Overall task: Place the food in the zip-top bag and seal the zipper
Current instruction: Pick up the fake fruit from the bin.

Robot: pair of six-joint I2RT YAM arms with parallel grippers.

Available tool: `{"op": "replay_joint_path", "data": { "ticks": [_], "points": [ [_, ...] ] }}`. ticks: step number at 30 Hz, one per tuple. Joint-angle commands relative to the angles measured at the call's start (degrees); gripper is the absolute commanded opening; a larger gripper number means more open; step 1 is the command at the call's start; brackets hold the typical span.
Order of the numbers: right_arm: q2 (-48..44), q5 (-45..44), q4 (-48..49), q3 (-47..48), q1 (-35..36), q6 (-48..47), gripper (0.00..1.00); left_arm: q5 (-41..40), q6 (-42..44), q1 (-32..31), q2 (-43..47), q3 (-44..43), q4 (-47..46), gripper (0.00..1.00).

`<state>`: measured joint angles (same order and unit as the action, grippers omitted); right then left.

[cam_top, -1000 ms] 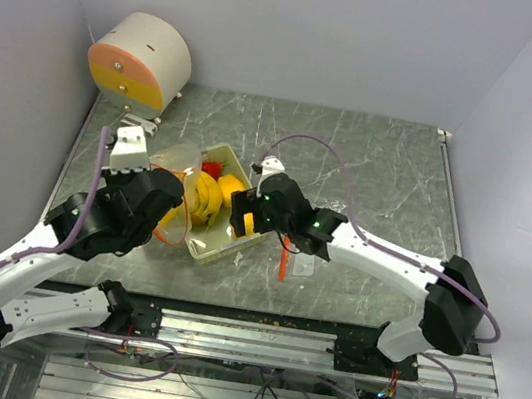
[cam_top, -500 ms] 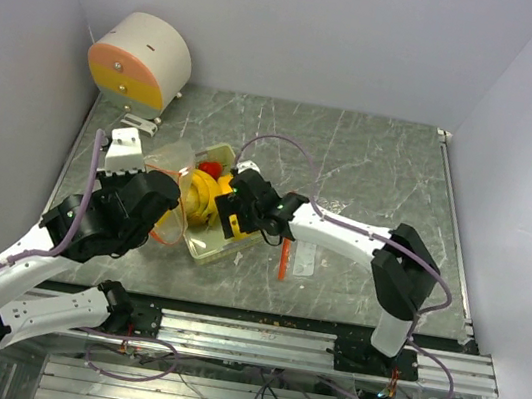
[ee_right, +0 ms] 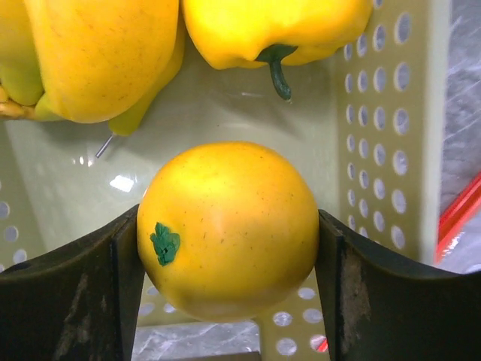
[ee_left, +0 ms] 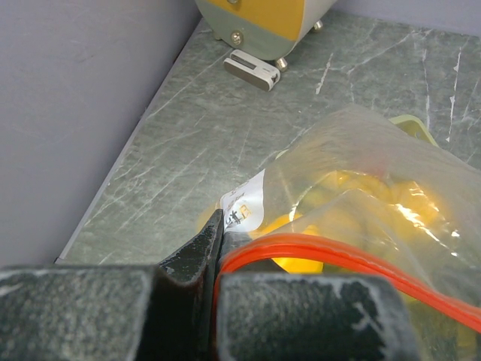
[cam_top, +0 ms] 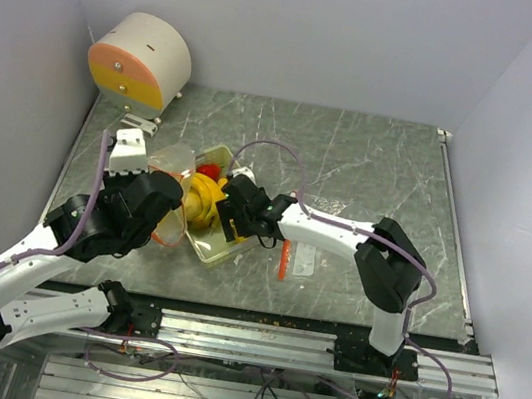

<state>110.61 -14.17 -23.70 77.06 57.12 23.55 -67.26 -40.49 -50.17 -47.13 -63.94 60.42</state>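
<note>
The clear zip-top bag lies at the left of the pale green tray. My left gripper is shut on the bag's mouth, pinching the red-orange zipper beside a white label. In the left wrist view the bag shows yellow food through its film. My right gripper is over the tray's near right part, shut on a round yellow fruit with a green spot. Other yellow fruits and a small red piece lie in the tray. A yellow stemmed fruit shows just beyond.
A round cream and orange device stands at the back left, with a small white block in front of it. A flat clear sheet with a red-orange strip lies right of the tray. The left wall is close to the bag.
My right gripper has moved down into the tray and closed on the round yellow fruit. My left gripper still holds the bag.
</note>
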Motion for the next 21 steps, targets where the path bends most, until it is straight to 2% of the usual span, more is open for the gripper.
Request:
{"op": "replay_joint_path", "data": {
  "ticks": [1, 8, 13, 16, 21],
  "points": [
    [-7.0, -1.4, 1.6, 0.0, 0.2, -0.5, 0.60, 0.3, 0.2, 0.3, -0.3, 0.2, -2.1, 0.07],
    [-25.6, 6.9, 13.6, -6.2, 0.0, -2.8, 0.60, 2.8, -0.1, 0.3, -2.0, 0.8, -4.2, 0.07],
    [-39.1, 23.8, 29.6, -13.7, 0.0, -4.2, 0.60, 4.3, 0.7, 0.3, -3.5, 0.9, -6.3, 0.07],
    [-40.3, 33.9, 38.4, -16.1, 0.1, -2.7, 0.59, 5.4, 1.8, 0.3, -4.2, 1.0, -8.4, 0.07],
    [-36.8, 47.2, 49.8, -17.7, 0.1, 2.7, 0.58, 6.8, 3.7, 0.3, -4.9, 1.3, -12.1, 0.07]
  ]
}}
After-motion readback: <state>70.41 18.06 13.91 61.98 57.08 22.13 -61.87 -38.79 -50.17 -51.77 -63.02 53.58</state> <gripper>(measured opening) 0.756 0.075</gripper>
